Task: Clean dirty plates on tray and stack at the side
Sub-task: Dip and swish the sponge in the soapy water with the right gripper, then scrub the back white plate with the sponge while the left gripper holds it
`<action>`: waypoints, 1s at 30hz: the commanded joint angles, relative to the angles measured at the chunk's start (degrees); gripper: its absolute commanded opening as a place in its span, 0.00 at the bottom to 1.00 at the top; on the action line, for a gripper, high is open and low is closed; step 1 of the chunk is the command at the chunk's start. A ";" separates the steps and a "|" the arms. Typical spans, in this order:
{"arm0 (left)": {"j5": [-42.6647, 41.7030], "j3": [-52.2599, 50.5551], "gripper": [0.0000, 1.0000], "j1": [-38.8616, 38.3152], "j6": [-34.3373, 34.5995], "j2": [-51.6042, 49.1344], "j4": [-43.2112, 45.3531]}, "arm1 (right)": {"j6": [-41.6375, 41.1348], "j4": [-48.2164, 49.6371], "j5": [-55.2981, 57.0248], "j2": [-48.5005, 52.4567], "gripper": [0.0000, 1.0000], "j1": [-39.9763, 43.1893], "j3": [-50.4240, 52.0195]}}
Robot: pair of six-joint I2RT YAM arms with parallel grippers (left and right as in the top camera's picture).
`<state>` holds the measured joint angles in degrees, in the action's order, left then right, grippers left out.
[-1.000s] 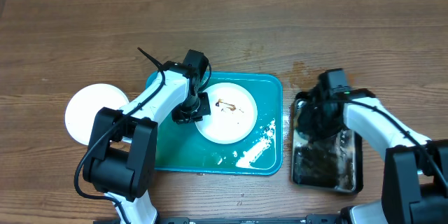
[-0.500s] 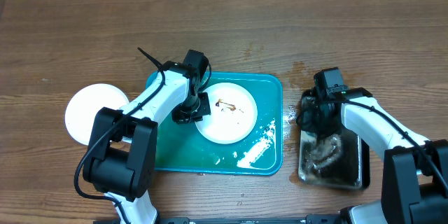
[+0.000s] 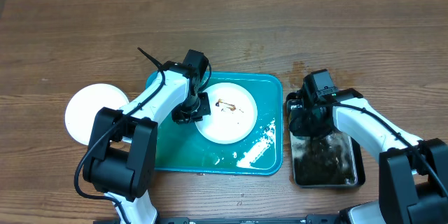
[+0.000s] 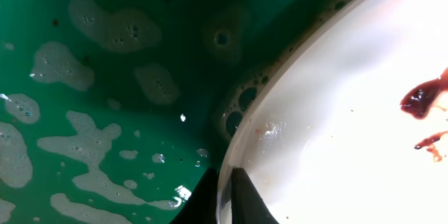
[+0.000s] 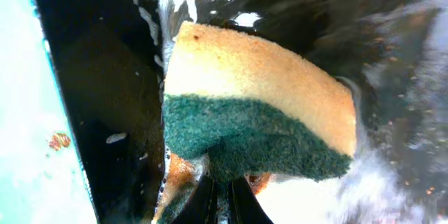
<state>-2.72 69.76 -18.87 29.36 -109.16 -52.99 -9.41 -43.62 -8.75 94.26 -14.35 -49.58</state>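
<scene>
- Tray (image 3: 268, 89): teal, mid-table, wet with foam (image 3: 255, 150).
- Plate (image 3: 227, 124): white with a brown smear (image 3: 225, 104), lying in the tray's right half. The left gripper (image 3: 194, 108) is clamped on its left rim, probably to steady it for scrubbing.
- Second plate (image 3: 87, 112): white, on the table left of the tray, apparently the stacking spot.
- Sponge (image 5: 259, 105): yellow and green, pinched in the right gripper (image 3: 308, 114) over the black tray (image 3: 353, 175) at right, likely for wetting.
</scene>
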 commanded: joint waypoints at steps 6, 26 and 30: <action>1.22 -0.59 0.04 -0.33 -1.11 -0.96 -0.33 | 0.70 -2.89 1.16 1.31 0.04 0.92 -1.36; -6.36 -0.61 0.04 -0.44 -13.05 -0.98 3.17 | 0.70 -12.96 -11.87 1.31 0.04 -3.19 -21.68; -7.34 -0.61 0.04 -0.44 -13.11 -0.98 3.06 | -0.79 -6.56 -19.45 1.33 0.04 -7.13 -21.53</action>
<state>-8.47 69.73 -19.03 18.13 -109.21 -49.78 -9.13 -52.42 -19.84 95.44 -18.92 -69.87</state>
